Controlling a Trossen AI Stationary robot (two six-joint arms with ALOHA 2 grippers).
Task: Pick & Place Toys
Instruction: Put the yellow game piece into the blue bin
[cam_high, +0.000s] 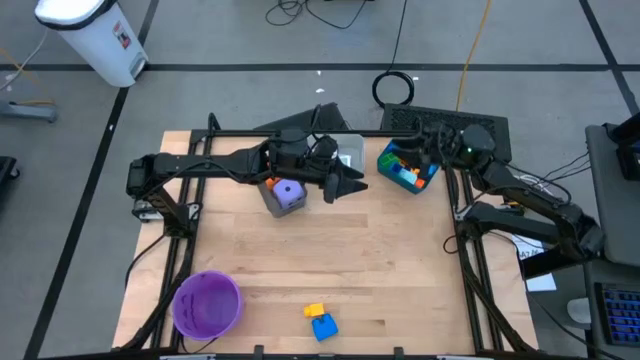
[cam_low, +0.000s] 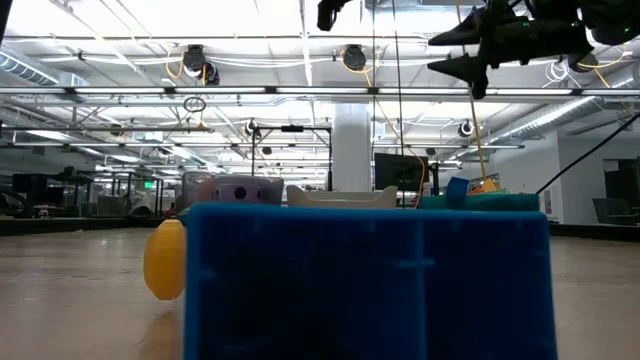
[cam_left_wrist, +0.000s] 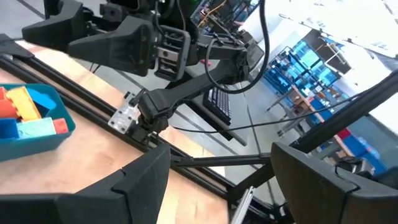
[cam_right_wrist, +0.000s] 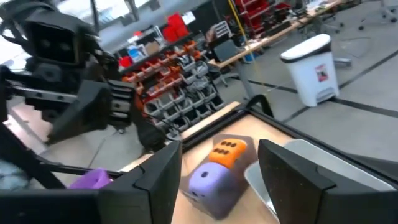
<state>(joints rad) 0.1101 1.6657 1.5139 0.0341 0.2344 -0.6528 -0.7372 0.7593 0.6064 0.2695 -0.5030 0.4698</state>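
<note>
My left gripper (cam_high: 348, 186) is open and empty, held above the table between the dice and the teal bin (cam_high: 432, 176). My right gripper (cam_high: 418, 148) is open and empty, above the teal bin's far side. The bin holds several bricks (cam_left_wrist: 28, 109). A purple dotted die (cam_high: 289, 194) and an orange die (cam_high: 270, 183) sit together at a small grey bin under my left arm. They also show in the right wrist view, the purple die (cam_right_wrist: 208, 177) and the orange die (cam_right_wrist: 227, 149). A yellow brick (cam_high: 314, 311) and a blue brick (cam_high: 324, 327) lie near the table's near edge.
A purple round bowl (cam_high: 207, 303) stands at the near left. A white bin (cam_high: 350, 156) stands at the far edge beside the dice. In the low view the blue brick (cam_low: 370, 280) fills the foreground. Bare wood lies across the table's middle and right.
</note>
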